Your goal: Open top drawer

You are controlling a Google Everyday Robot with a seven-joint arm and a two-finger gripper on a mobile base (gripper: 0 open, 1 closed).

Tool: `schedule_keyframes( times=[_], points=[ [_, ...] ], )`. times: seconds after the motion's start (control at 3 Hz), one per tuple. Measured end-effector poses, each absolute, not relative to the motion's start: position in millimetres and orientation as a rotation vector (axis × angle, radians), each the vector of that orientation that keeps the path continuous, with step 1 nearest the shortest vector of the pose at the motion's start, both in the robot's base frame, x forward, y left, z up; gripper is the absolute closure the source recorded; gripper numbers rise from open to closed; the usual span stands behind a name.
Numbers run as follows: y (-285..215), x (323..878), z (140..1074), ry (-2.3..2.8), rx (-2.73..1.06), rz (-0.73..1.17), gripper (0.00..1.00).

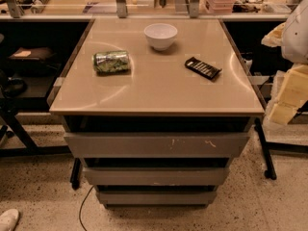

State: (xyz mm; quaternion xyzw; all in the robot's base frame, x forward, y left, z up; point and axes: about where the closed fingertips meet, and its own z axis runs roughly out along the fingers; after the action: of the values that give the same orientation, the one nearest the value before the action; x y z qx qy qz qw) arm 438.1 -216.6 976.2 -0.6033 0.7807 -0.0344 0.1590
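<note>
The top drawer (pixel 144 145) is the widest grey handle-less front, just under the tabletop, with small pale scuff marks right of centre. A dark gap runs above it, and nothing of its inside shows. Two narrower grey drawer fronts (pixel 156 176) sit below it. My gripper (pixel 285 99) is at the right edge of the view, pale cream, held beside the cabinet's right side well above tabletop height. It is well apart from the drawer front and holds nothing that I can see.
On the beige tabletop (pixel 159 88) lie a crushed green can (pixel 111 61), a white bowl (pixel 160 35) and a black flat packet (pixel 202 68). Dark desk legs (pixel 263 148) stand at the right, a chair base (pixel 14 124) at the left. A cable (pixel 83 203) runs on the speckled floor.
</note>
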Motion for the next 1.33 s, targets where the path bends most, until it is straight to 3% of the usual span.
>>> schedule_keyframes(
  times=[0.67,1.33],
  points=[
    [-218.1,425.9,950.3,2.236,-1.734,-0.066,0.0],
    [-213.4,374.1,846.1,2.083,-1.733,0.076,0.0]
  ],
)
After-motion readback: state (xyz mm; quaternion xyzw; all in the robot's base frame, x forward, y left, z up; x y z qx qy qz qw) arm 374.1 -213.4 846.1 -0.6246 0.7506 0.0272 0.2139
